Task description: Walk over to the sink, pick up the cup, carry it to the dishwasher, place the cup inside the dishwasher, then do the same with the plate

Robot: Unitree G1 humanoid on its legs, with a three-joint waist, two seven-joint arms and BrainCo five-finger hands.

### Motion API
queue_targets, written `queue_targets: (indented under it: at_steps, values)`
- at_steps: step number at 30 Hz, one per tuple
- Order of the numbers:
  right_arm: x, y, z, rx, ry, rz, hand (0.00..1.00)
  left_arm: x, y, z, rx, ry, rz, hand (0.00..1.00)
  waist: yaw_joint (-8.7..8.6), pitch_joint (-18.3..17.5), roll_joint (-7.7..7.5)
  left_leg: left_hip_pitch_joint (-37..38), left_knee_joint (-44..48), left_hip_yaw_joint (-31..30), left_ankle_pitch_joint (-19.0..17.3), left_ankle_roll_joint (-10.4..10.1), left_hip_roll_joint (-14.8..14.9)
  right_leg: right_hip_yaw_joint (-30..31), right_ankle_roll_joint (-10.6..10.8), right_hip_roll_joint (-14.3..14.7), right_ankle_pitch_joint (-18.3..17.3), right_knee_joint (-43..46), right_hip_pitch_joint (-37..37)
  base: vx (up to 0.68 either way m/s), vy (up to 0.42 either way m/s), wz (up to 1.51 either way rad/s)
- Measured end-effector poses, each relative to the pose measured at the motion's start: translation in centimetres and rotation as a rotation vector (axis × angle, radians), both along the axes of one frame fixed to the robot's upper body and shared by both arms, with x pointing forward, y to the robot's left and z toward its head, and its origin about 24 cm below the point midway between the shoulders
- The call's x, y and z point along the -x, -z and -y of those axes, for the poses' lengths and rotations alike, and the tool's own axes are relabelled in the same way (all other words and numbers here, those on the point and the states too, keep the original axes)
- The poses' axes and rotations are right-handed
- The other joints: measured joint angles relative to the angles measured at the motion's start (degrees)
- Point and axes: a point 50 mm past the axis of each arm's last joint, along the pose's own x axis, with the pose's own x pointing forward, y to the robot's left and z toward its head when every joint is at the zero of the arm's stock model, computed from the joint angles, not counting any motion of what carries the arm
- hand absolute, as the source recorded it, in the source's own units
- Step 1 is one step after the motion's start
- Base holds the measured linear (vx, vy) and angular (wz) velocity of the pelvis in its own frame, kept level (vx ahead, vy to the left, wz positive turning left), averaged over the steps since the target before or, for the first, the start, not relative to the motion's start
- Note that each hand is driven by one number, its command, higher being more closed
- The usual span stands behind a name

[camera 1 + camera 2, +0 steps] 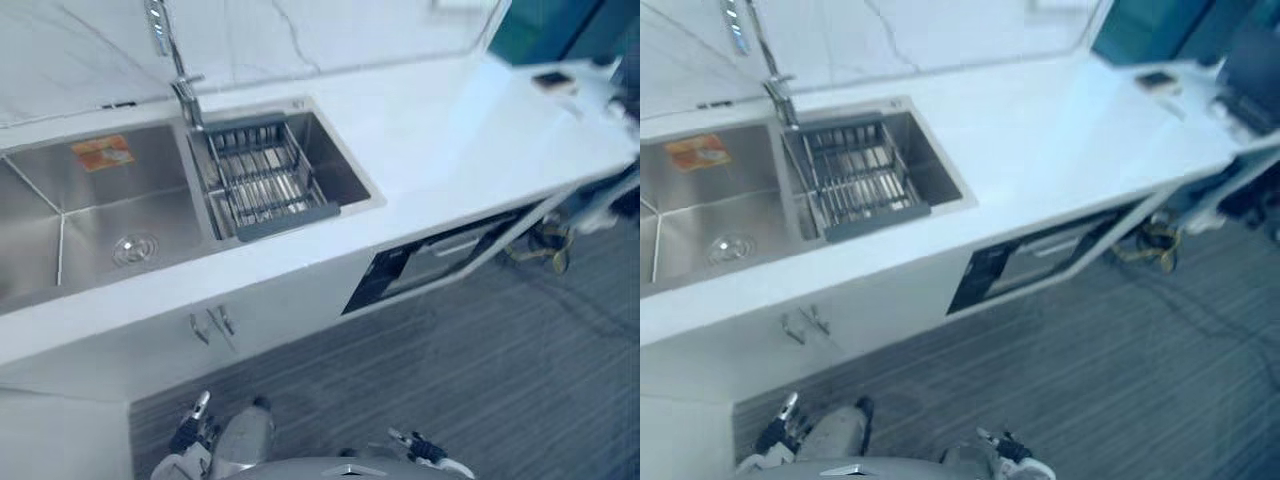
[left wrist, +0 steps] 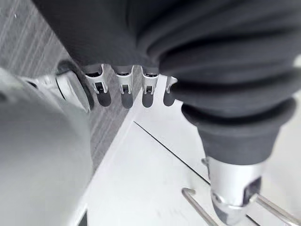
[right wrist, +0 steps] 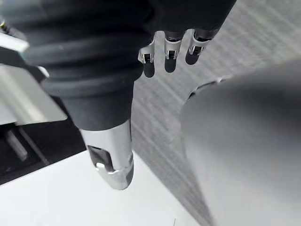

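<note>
Sink (image 1: pixel 100 215) and rack (image 1: pixel 262 178) show no cup or plate; dishwasher (image 1: pixel 440 258) shut. Left hand (image 2: pixel 123 89) and right hand (image 3: pixel 169 49) hang slack, holding nothing. Either the walk-up or finished.

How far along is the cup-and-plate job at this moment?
The left hand and right hand hang open, carrying nothing. The steel double sink holds a grey wire drain rack; the dark-fronted dishwasher hides its inside. That fits both dishes loaded, or dishes waiting elsewhere.
</note>
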Motion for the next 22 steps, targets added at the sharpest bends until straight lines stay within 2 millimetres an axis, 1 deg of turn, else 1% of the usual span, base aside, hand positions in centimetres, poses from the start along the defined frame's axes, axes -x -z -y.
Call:
queue_targets:
  at_steps: [1,2,3,4,5,6,7,8,9,10,11,12,13,14,15,18,19,22]
  values:
    - [-0.1,0.0,-0.6,-0.009,-0.007,0.002,0.0,0.3,0.1,0.1,0.007,-0.022,-0.01,0.0,0.19,-0.8,-0.14,0.3,-1.4,-0.2,0.4,-0.3,0.3,-0.4,0.1,0.2,0.0,-0.9,0.5,-0.04,-0.135,0.33]
    - [-0.3,0.0,-0.9,-0.011,-0.017,0.009,0.0,0.4,0.2,0.1,0.014,-0.051,-0.017,0.0,-0.03,-1.3,0.09,1.2,-3.6,-0.3,0.6,-0.4,0.6,-2.3,-0.3,0.4,0.0,-2.4,1.5,-0.08,-0.113,0.44]
    - [-0.3,0.0,-0.9,-0.011,-0.015,0.007,0.0,0.2,0.2,0.3,0.02,-0.067,-0.014,0.0,-0.47,-1.9,0.42,1.5,-5.3,1.6,1.1,-0.2,1.9,-4.3,-0.7,0.4,0.5,-3.4,1.8,-0.06,-0.113,0.59]
    - [-0.3,0.0,-0.8,-0.008,-0.015,0.008,0.0,0.1,0.2,0.4,0.022,-0.07,-0.011,0.0,-0.59,-2.2,-0.45,0.7,-4.5,3.4,1.4,-0.2,2.6,-5.5,-0.8,0.2,0.9,-3.8,1.9,-0.04,-0.078,0.85]
    - [-0.4,-0.1,-0.2,0.014,0.003,0.012,0.0,0.0,0.2,0.5,0.028,-0.068,-0.012,0.0,-1.03,-2.3,0.89,-1.3,-0.6,8.7,1.0,0.5,4.2,-8.4,-0.4,0.1,1.6,-4.2,2.3,0.0,-0.034,0.83]
    - [-0.3,-0.1,0.1,0.021,0.025,0.01,0.0,0.0,0.2,0.7,0.032,-0.062,-0.014,0.0,-1.43,-2.4,1.43,-1.7,1.2,11.3,0.6,1.2,4.9,-10.0,-0.2,0.1,1.8,-4.6,2.8,0.03,-0.003,1.34]
    - [-0.1,-0.1,0.4,0.018,0.077,0.004,0.0,-0.1,0.3,1.1,0.036,-0.039,-0.02,0.0,-2.84,-2.5,1.96,-1.5,1.6,17.1,-0.6,1.9,5.8,-13.3,0.1,-0.6,2.1,-5.2,4.5,0.08,0.045,1.44]
    - [0.1,-0.1,0.4,0.005,0.111,-0.004,0.0,-0.3,0.2,1.1,0.034,-0.025,-0.022,0.0,-3.08,-2.5,1.78,-1.1,-0.4,20.7,0.7,2.8,6.2,-15.5,0.5,-1.6,2.4,-5.1,5.6,0.08,0.078,1.35]
    - [0.2,-0.1,0.4,0.002,0.124,-0.01,0.0,-0.3,0.3,1.1,0.034,-0.023,-0.022,0.0,-2.76,-2.5,1.74,-0.5,-1.6,21.7,2.0,2.8,5.7,-15.5,0.7,-2.0,2.7,-5.2,6.0,0.06,0.094,0.74]
    - [0.3,0.0,0.4,-0.006,0.144,-0.014,0.0,-0.1,0.3,1.3,0.031,-0.002,-0.033,0.0,-1.69,-2.8,2.14,1.6,-5.2,21.4,3.8,3.5,4.3,-14.8,0.1,-2.4,4.0,-5.5,6.2,0.01,0.152,0.3]
    - [0.4,0.0,0.2,-0.02,0.157,-0.022,0.0,-0.1,0.3,1.2,0.019,0.033,-0.04,0.0,-1.61,-2.9,1.75,3.5,-9.5,21.3,5.6,3.9,3.3,-13.0,-0.8,-2.7,5.2,-6.2,6.3,-0.01,0.179,0.14]
    - [0.5,0.1,-0.2,-0.043,0.179,-0.024,0.0,-0.1,0.3,1.0,0.002,0.074,-0.047,0.0,-1.81,-3.0,1.6,5.2,-14.1,21.4,7.5,3.6,2.5,-10.5,-1.3,-2.8,5.9,-7.3,6.0,-0.03,0.166,0.07]
    - [0.5,0.1,-0.3,-0.049,0.185,-0.025,0.0,0.0,0.3,0.8,-0.003,0.081,-0.05,0.0,-1.97,-3.2,1.19,6.0,-16.5,21.5,8.4,4.1,2.1,-9.5,-1.4,-2.9,6.0,-7.9,5.8,-0.03,0.084,-0.06]
    - [0.6,0.2,-0.5,-0.06,0.198,-0.025,0.0,0.1,0.3,0.6,-0.009,0.092,-0.057,0.0,-2.18,-3.7,0.44,7.2,-19.5,21.8,10.0,4.0,1.8,-8.4,-1.1,-2.9,6.1,-8.8,5.5,-0.04,0.03,-0.17]
    - [0.9,0.3,-0.9,-0.077,0.215,-0.027,0.0,0.3,0.4,0.5,-0.009,0.106,-0.073,0.0,-2.25,-3.9,0.13,8.5,-22.9,22.4,11.6,3.6,1.8,-7.8,-0.4,-2.6,6.5,-9.4,5.3,-0.05,0.009,-0.23]
    - [1.3,0.3,-1.0,-0.089,0.23,-0.031,0.0,0.6,0.5,0.4,0.005,0.113,-0.095,0.0,-2.97,-3.9,0.07,9.0,-22.9,23.1,12.1,3.4,2.0,-7.1,0.3,-2.3,6.1,-10.3,5.8,-0.07,-0.026,-0.18]
    - [1.3,0.3,-1.0,-0.092,0.23,-0.027,0.0,0.7,0.6,0.4,0.01,0.117,-0.097,0.0,-3.45,-3.9,0.07,9.1,-22.9,23.1,12.3,3.4,1.9,-7.2,1.2,-2.4,5.5,-10.8,6.3,-0.08,-0.048,-0.01]
    - [1.5,0.2,-0.5,-0.093,0.224,-0.018,0.0,0.8,0.7,0.9,0.047,0.135,-0.094,0.0,-3.75,-4.2,0.76,9.9,-22.9,23.3,12.7,3.0,2.3,-7.4,1.6,-2.0,4.9,-11.4,7.0,-0.08,-0.025,-0.01]
